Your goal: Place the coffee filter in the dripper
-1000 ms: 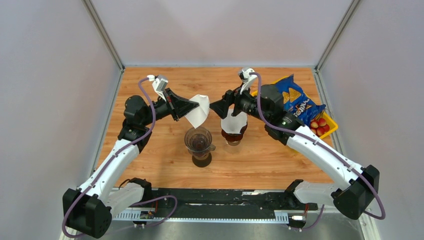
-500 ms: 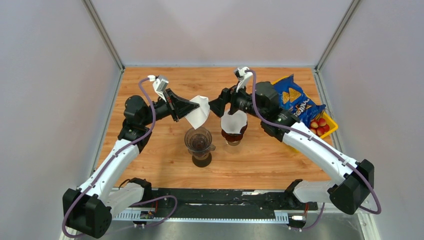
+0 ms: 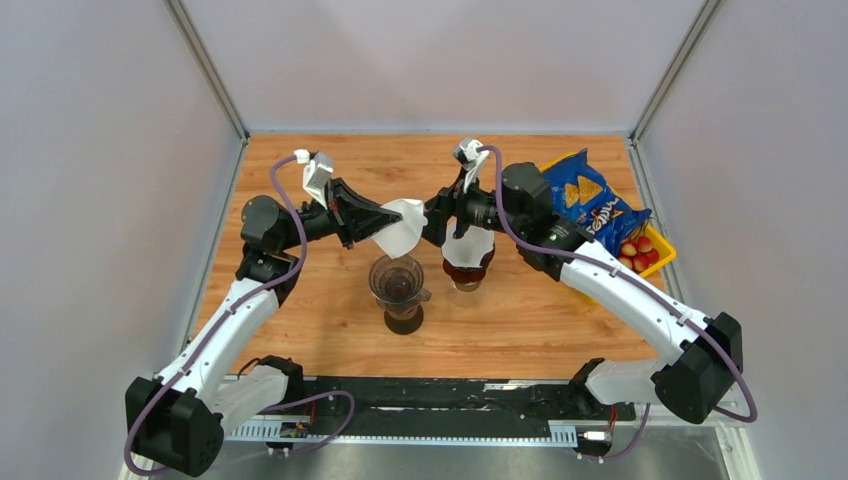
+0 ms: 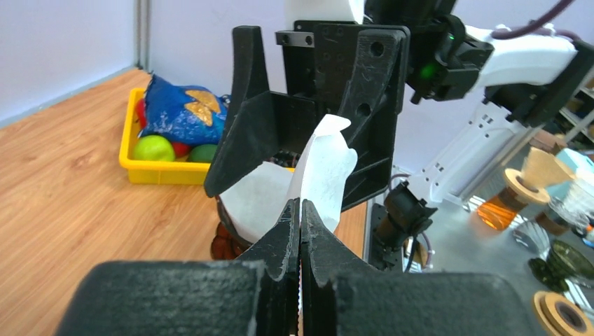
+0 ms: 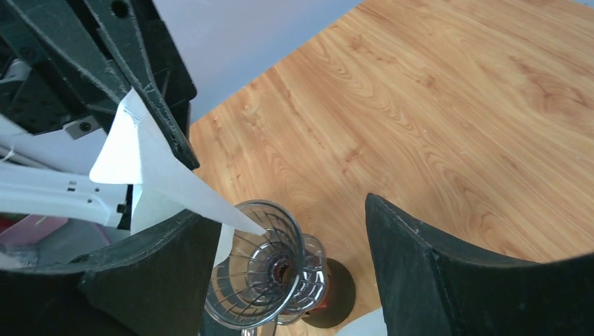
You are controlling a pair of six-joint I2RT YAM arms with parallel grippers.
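My left gripper [image 3: 385, 215] is shut on the upper edge of a white paper coffee filter [image 3: 400, 230], which hangs in the air with its point just above the clear glass dripper [image 3: 398, 278] on its dark stand. The left wrist view shows the pinched filter [image 4: 326, 168] rising from my shut left gripper [image 4: 300, 210], with the right gripper's black fingers [image 4: 364, 91] on either side of it. My right gripper [image 3: 432, 215] is open at the filter's right side. In the right wrist view the filter [image 5: 154, 168] reaches past the left finger of my right gripper [image 5: 284, 210], above the dripper [image 5: 259, 273].
A second brown holder [image 3: 468, 262] with white filters in it stands right of the dripper, under my right wrist. A yellow tray [image 3: 655, 262] at the right holds a blue chip bag [image 3: 590, 200] and fruit.
My right gripper has moved left, up to the hanging filter, and its jaws have narrowed slightly. The left gripper, still holding the filter, has shifted a little toward it.
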